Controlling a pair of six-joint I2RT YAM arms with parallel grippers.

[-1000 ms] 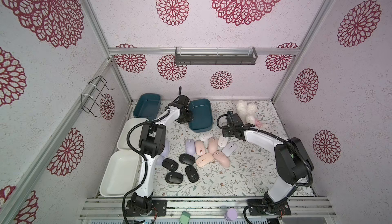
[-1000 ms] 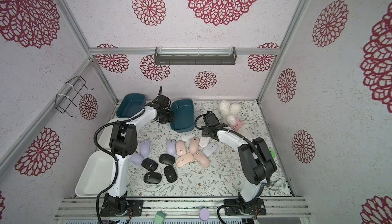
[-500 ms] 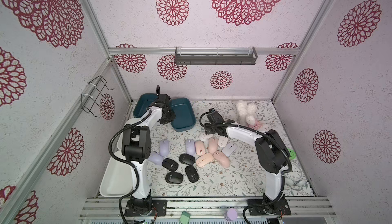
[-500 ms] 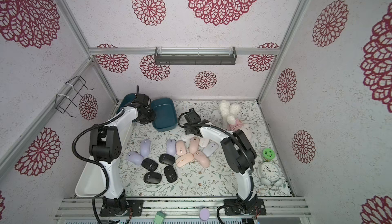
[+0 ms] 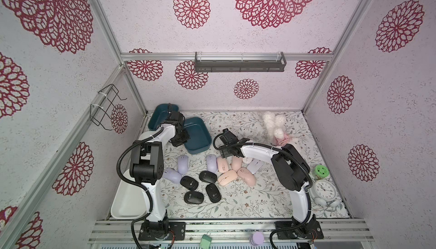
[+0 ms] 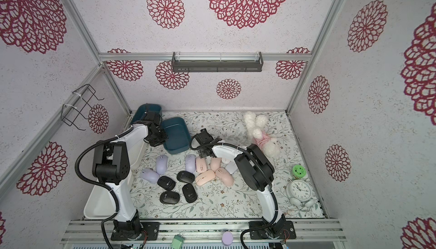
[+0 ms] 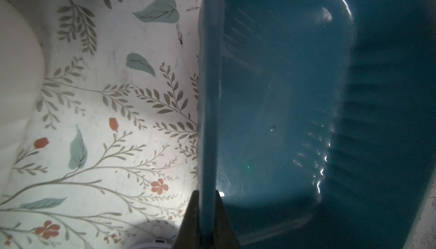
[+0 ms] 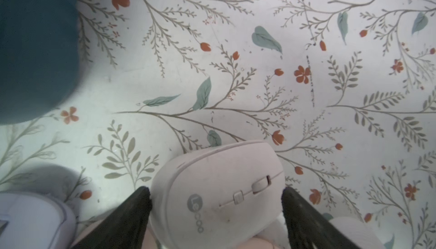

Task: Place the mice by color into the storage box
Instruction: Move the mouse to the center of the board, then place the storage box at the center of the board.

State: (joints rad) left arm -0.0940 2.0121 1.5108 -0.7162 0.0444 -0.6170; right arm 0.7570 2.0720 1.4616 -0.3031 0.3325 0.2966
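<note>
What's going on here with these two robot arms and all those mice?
The left gripper is shut on the rim of a teal bin, which looks empty. The right gripper is open astride a white mouse. The other mice lie clustered on the floral mat, none visibly in a bin.

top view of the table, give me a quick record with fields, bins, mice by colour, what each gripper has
teal bin: empty, on the mat, left gripper shut on its rim
second teal bin: farther back, partly hidden
black mice: four, loose on the mat
peach mice: four, clustered beside the black ones
lilac mice: three, on the mat
pale mouse: lies between the fingers of the right gripper
right gripper: open, fingers either side of that mouse
mice in bins: none seen
</note>
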